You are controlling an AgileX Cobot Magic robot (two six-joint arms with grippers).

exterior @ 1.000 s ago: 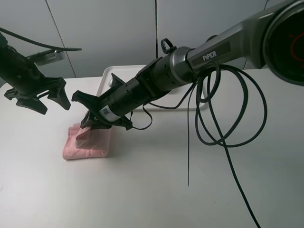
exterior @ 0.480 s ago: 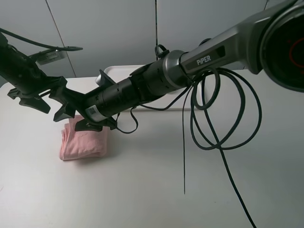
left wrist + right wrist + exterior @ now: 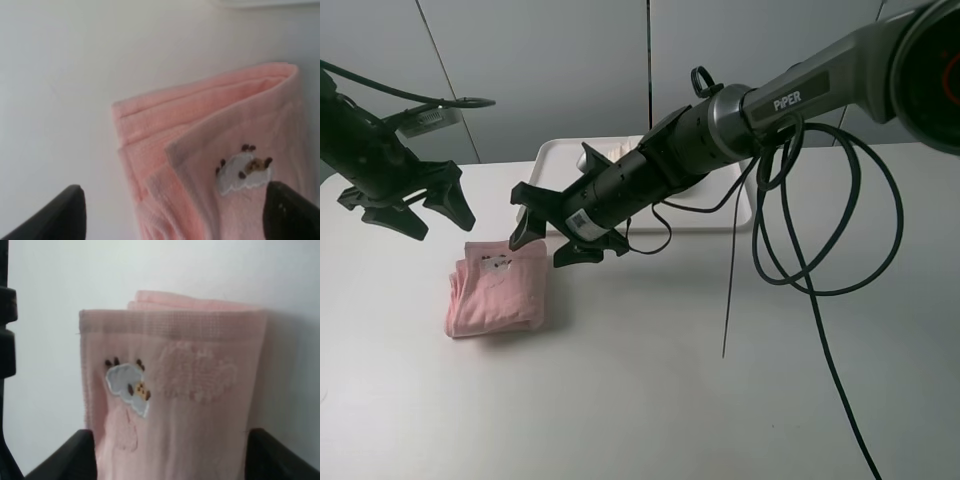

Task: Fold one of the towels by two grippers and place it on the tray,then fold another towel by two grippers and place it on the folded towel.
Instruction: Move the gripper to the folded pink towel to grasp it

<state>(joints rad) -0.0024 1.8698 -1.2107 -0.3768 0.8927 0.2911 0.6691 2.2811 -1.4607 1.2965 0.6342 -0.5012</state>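
The pink towel (image 3: 498, 295) lies folded on the table (image 3: 650, 390), a neat stack of layers with the fold edges showing in both wrist views and a small sheep patch (image 3: 243, 171) on its top face. Neither hand holds it. The right hand (image 3: 552, 228) hangs just above the towel's far edge with its fingers spread and nothing between them, and the towel sits flat below them in the right wrist view, so I judge the fold done and the cloth let go. The left hand (image 3: 405, 205) is also wide open and empty, off to the towel's left and apart from it. The tray (image 3: 556, 156) sits behind the right arm, near the table's far edge, and a pale strip on it by the arm looks like the cream towel (image 3: 620, 150) (mostly hidden, so I cannot say how it lies). Judging by this, the first towel is placed and the pink one is folded but not yet carried over. The open hands on either side suit a fresh grip: each could take one end of the folded stack so the layers stay together on the way to the tray. The risk is a pinch that catches only the top layer, which would let the fold fall open.
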